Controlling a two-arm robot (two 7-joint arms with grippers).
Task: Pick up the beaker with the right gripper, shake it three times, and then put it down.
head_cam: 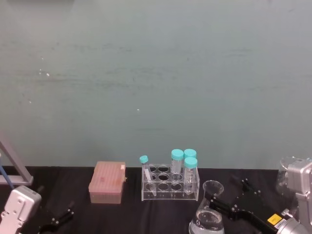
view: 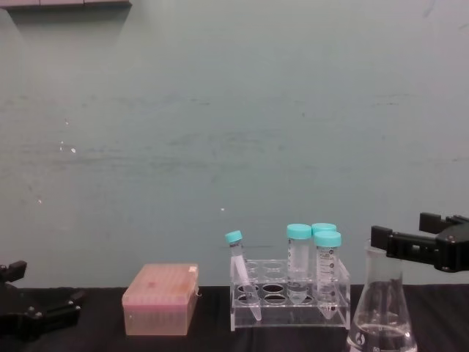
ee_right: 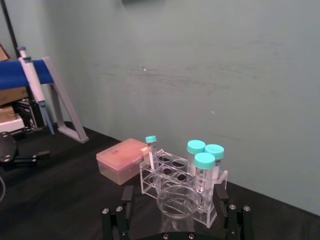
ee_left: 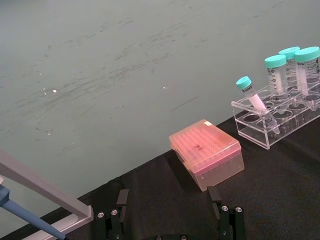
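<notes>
A: Layout?
B: Black table (ee_left: 280, 200). Pink box (view: 160, 297) left of rack (view: 289, 297). Beaker (view: 382, 308) upright, just right of rack.
A: Right gripper (ee_right: 174, 194)?
B: At beaker's neck, jaws apart, one each side.
A: Left gripper (ee_left: 167, 197)?
B: Low at left, spread wide, apart from box.
A: Tubes (view: 299, 253)?
B: Four, teal-capped, in rack.

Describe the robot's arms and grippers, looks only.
Both arms end in boxy silver-grey wrist housings: left arm, right arm. The left gripper and right gripper are black, each with two fingers and small silver screws at their bases. A yellow label sits behind the right gripper.
</notes>
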